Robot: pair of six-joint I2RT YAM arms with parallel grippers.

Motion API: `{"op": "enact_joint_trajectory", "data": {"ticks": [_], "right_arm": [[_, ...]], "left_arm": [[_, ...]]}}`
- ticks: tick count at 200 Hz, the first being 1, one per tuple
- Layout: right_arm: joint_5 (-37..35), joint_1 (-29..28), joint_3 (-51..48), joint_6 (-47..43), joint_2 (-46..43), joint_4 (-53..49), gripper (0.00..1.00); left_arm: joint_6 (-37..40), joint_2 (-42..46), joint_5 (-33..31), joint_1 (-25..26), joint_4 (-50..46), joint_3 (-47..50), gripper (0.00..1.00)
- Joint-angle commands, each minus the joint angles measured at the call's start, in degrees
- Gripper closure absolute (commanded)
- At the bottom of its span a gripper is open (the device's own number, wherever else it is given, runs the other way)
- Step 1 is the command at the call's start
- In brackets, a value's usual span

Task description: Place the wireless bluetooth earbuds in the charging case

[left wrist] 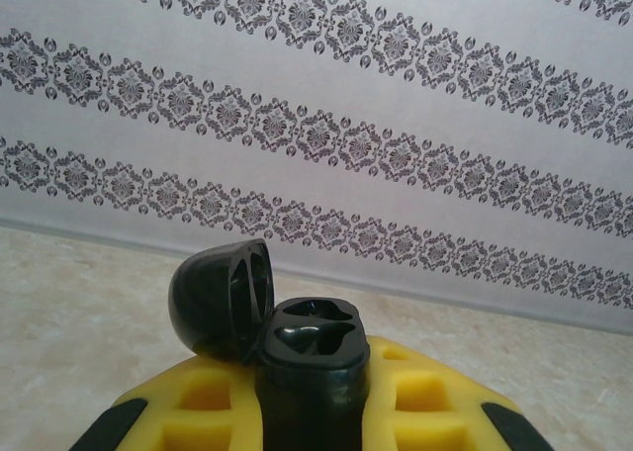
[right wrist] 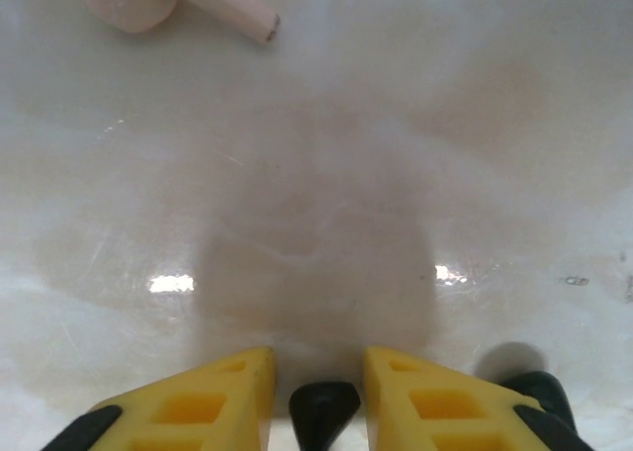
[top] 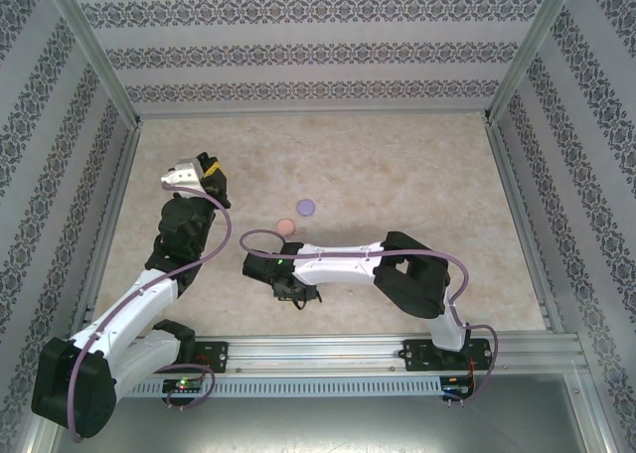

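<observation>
My left gripper (left wrist: 313, 377) is raised over the left of the table, shut on a black charging case (left wrist: 312, 347). The case stands upright with its lid (left wrist: 218, 298) hinged open to the left, and both sockets look empty. In the top view this gripper (top: 196, 178) points toward the back wall. My right gripper (right wrist: 318, 357) is low over the table near the front (top: 289, 290). Its yellow fingers (right wrist: 213, 397) stand slightly apart on either side of a black earbud (right wrist: 323, 411), with a thin gap on each side. A pale pink earbud (right wrist: 183, 1) lies farther ahead to the left.
A round pink case (top: 285, 226) and a round purple case (top: 306, 207) lie on the marble tabletop (top: 397, 175) just beyond my right gripper. Another small black thing (right wrist: 529, 382) lies beside the right finger. Patterned walls enclose the table.
</observation>
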State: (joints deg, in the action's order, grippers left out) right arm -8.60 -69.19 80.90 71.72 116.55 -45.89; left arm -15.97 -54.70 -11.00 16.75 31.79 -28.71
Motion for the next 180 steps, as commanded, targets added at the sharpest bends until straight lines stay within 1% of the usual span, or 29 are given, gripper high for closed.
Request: {"op": "enact_joint_trajectory", "data": {"ticks": [1, 37, 44, 64, 70, 95, 102, 152, 180], "right_arm": [[0.07, -0.78, 1.10, 0.62, 1.91, -0.87, 0.71], [0.13, -0.94, 1.01, 0.62, 1.89, -0.85, 0.72], [0.12, -0.87, 0.93, 0.57, 1.92, -0.71, 0.74], [0.14, -0.87, 0.66, 0.65, 1.74, -0.54, 0.75], [0.16, -0.90, 0.51, 0.70, 1.59, -0.37, 0.77], [-0.07, -0.97, -0.12, 0.78, 1.07, 0.06, 0.78], [-0.25, -1.00, -0.45, 0.81, 0.68, 0.27, 0.80], [-3.68, -0.67, -2.88, -0.24, -4.20, 1.74, 0.80], [-5.16, 0.80, -4.16, -1.72, -7.28, 2.96, 0.80]], "left_arm": [[-1.00, -0.12, 0.02, -0.70, 3.19, 0.75, 1.00], [-1.34, -0.35, 0.23, -0.76, 3.40, 0.69, 1.00], [-1.29, -0.40, 0.28, -0.71, 3.45, 0.74, 1.00], [-1.39, -0.48, 0.45, -0.73, 3.50, 0.75, 1.00], [-1.42, -0.50, 0.50, -0.76, 3.46, 0.69, 1.00], [-1.85, -0.63, 0.60, -0.70, 3.50, 0.80, 1.00], [-1.98, -0.71, 0.69, -0.70, 3.48, 0.70, 1.00], [-3.58, -1.37, 1.30, -0.73, 3.54, 0.58, 1.00], [-4.24, -1.81, 1.86, -0.73, 3.63, 0.42, 1.00]]}}
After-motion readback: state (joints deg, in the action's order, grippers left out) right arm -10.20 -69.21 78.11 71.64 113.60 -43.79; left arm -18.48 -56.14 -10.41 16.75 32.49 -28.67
